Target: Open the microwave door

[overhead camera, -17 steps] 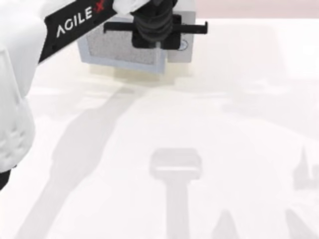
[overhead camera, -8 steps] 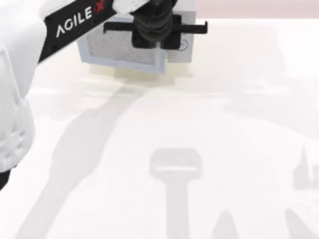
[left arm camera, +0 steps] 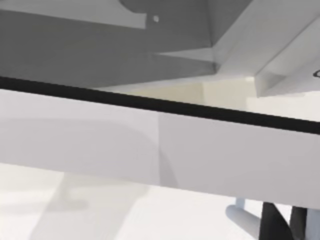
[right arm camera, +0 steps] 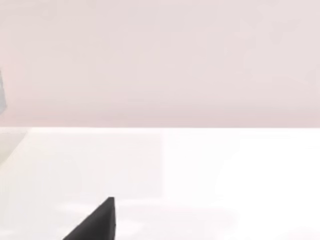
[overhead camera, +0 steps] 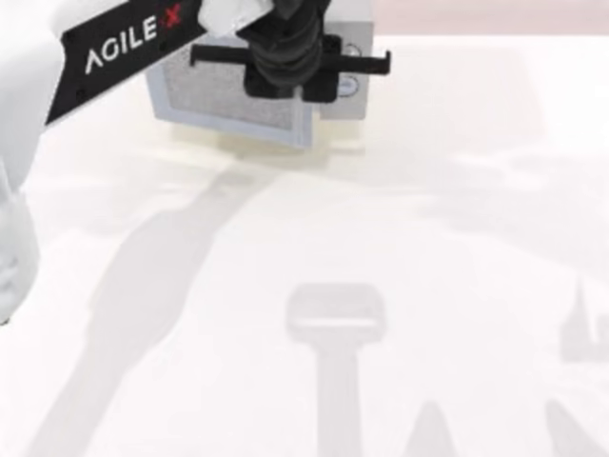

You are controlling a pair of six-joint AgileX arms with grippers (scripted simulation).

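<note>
The microwave [overhead camera: 354, 21] stands at the table's far edge, left of centre. Its door [overhead camera: 219, 90] is ajar: the right edge sits a little out from the body, beside the knob panel [overhead camera: 348, 86]. My left gripper [overhead camera: 295, 81] hangs over that edge, its fingertips hidden under the wrist. In the left wrist view the door [left arm camera: 150, 145] crosses the picture. The dark fingers [left arm camera: 272, 225] sit close together on its pale handle bar [left arm camera: 245, 220]. Of the right arm only one dark fingertip [right arm camera: 100, 222] shows, over bare table.
The pale table [overhead camera: 428, 238] reaches from the microwave to the near edge and carries only the arms' shadows. A pinkish wall [overhead camera: 495, 14] runs behind the table.
My left arm has shifted slightly left, and the door's right edge has come a little farther out from the microwave body. Nothing else has moved.
</note>
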